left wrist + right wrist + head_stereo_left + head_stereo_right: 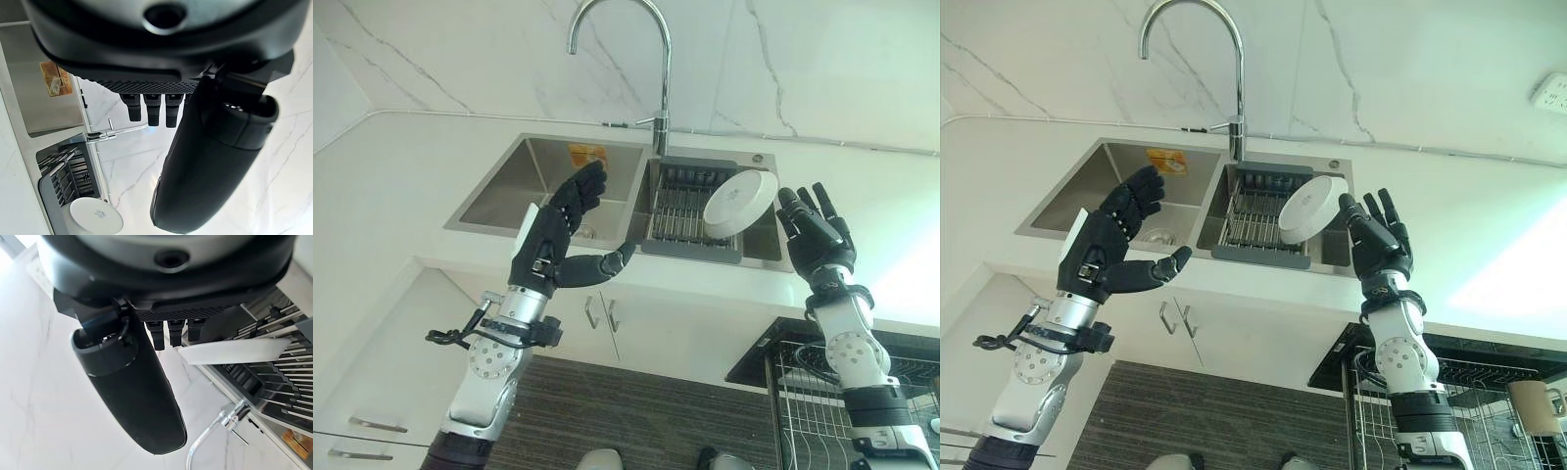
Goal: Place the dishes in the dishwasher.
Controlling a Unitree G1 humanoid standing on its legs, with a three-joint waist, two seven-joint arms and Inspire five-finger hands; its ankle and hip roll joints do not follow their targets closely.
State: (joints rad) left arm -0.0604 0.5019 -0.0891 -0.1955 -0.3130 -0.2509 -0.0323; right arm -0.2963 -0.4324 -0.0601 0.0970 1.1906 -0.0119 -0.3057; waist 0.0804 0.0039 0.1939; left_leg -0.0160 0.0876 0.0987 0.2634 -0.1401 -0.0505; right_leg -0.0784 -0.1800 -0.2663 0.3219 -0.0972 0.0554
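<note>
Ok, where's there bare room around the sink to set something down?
The left basin looks bare apart from its drain and a sticker. The white counter left of the sink is free. The right basin is crowded: a dish rack holding a tilted white plate, by the right hand.

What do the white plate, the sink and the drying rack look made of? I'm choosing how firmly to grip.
White plate: probably glazed ceramic, smooth and glossy, though melamine is possible. Sink: brushed stainless steel, dull grey sheen. Drying rack: thin metal wires in a dark grey, matte frame, likely plastic.
</note>
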